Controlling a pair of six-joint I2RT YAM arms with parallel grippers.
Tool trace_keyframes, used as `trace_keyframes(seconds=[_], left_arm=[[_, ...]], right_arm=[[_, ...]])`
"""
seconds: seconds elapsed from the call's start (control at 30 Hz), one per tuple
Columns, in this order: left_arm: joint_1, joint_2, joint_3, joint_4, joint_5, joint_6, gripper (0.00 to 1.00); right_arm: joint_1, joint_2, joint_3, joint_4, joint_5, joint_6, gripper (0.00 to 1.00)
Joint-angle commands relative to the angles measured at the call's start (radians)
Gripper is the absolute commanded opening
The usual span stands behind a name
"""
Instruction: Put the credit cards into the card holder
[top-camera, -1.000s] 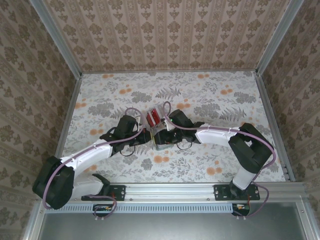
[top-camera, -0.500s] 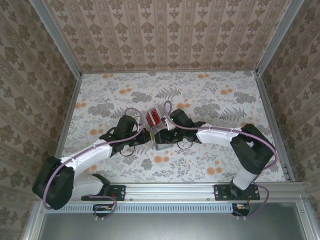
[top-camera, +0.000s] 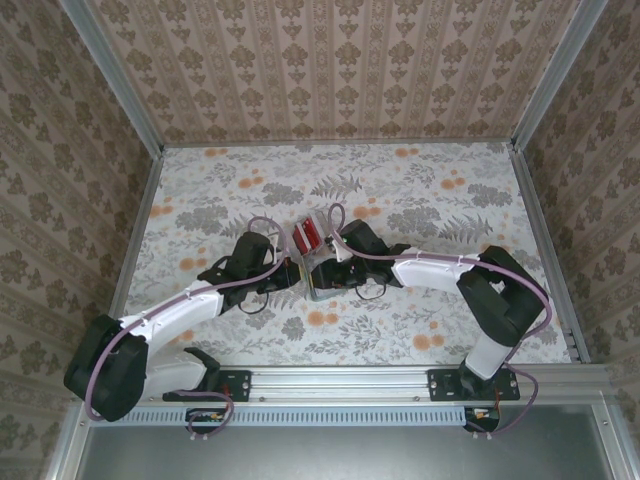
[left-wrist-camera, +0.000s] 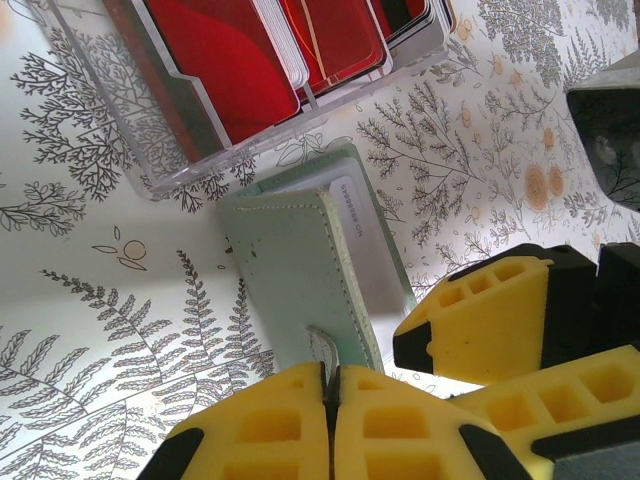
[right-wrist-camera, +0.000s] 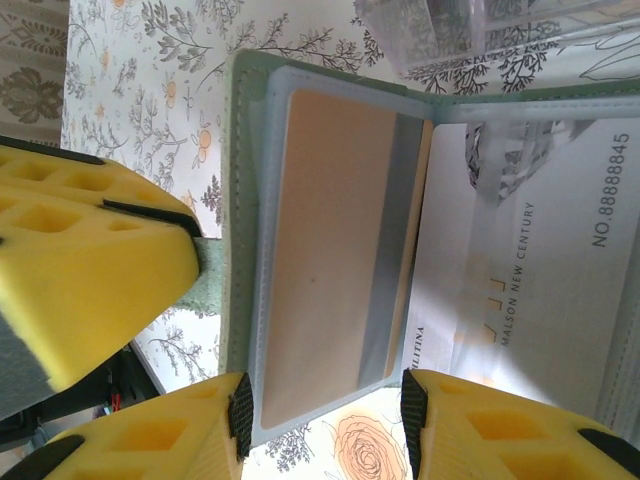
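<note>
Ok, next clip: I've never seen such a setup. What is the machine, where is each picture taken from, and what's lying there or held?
Two robot arms are bolted at the near edge of a flowered table. The top picture looks down from above and behind them: left arm, right arm. The other two come from cameras on the wrists, so the yellow blocks are fingers. On the table are a clear box of red cards and a grey-green card holder, opened. The left gripper is shut on the holder's cover edge. The right gripper is closed across a tan card in the holder's clear sleeve.
</note>
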Motion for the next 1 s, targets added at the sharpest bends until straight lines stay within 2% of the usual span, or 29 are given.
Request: trace_keyframes(seconds=[0.0, 0.97], left_arm=[[0.005, -0.014, -0.010, 0.006, 0.012, -0.013, 0.00], [0.006, -0.006, -0.007, 0.018, 0.019, -0.015, 0.00]], right_arm=[[0.008, 0.017, 0.023, -0.005, -0.009, -0.005, 0.45], [0.016, -0.028, 0.029, -0.034, -0.003, -0.019, 0.46]])
